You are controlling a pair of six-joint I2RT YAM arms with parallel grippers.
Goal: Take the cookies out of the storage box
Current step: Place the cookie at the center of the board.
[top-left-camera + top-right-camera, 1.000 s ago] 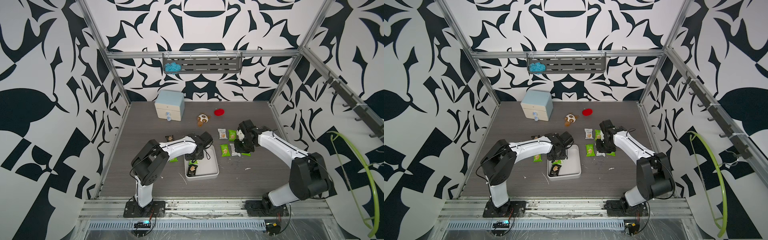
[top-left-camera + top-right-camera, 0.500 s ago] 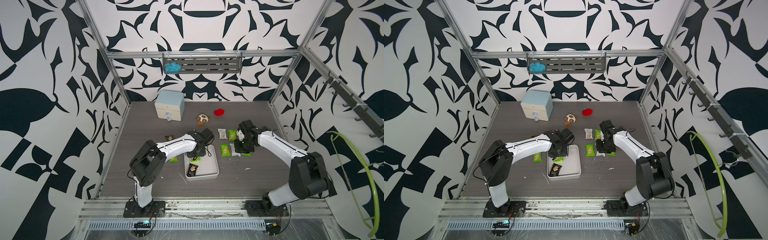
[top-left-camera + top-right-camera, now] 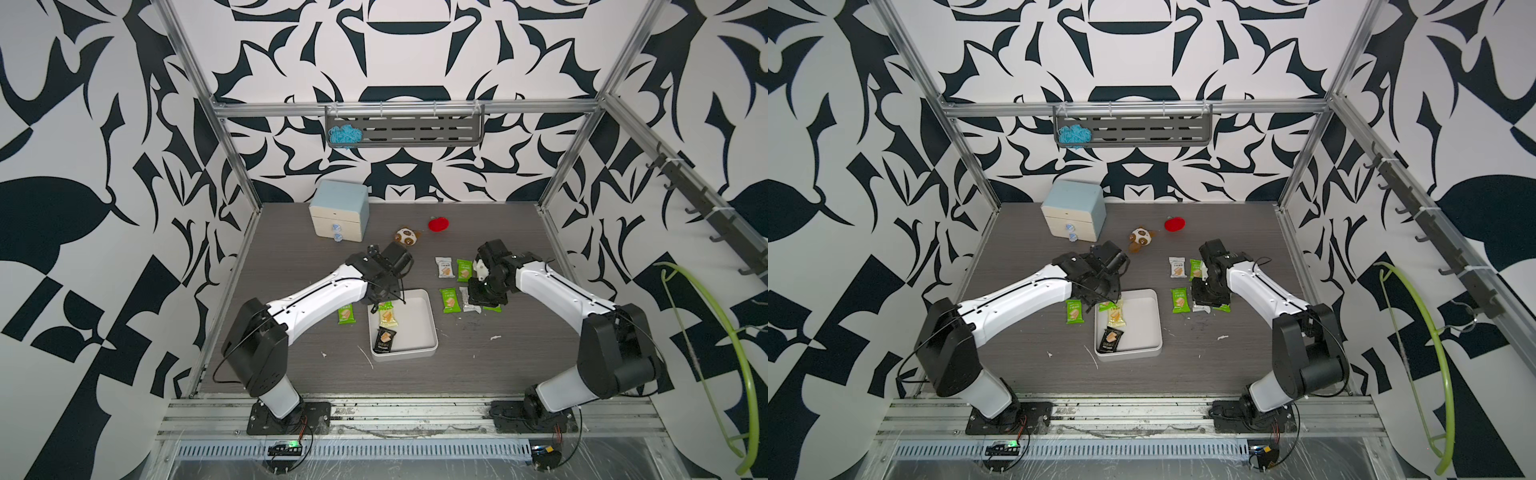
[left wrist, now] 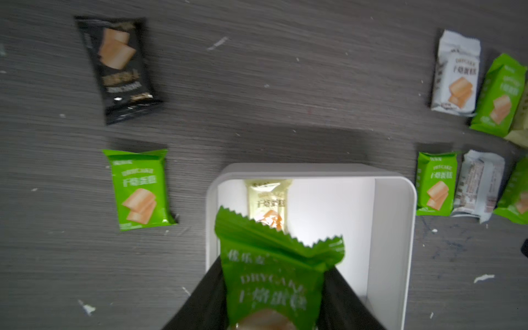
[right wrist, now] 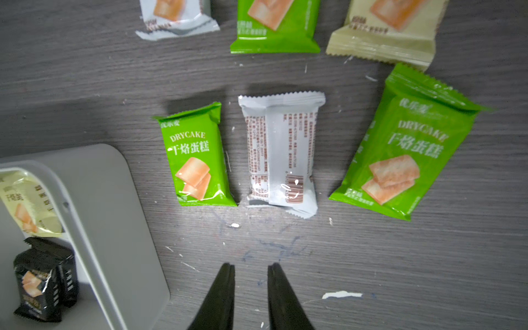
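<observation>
Tabletop (image 3: 291,270) holds cookies (image 3: 451,300) beside the box (image 3: 413,332). Left gripper (image 3: 379,300) pinches a green packet (image 4: 274,271) above its corner to carry it out; cream packet (image 3: 387,318) and black packet (image 3: 384,340) lie inside. Right gripper (image 5: 251,267), narrowly parted, grips nothing.
</observation>
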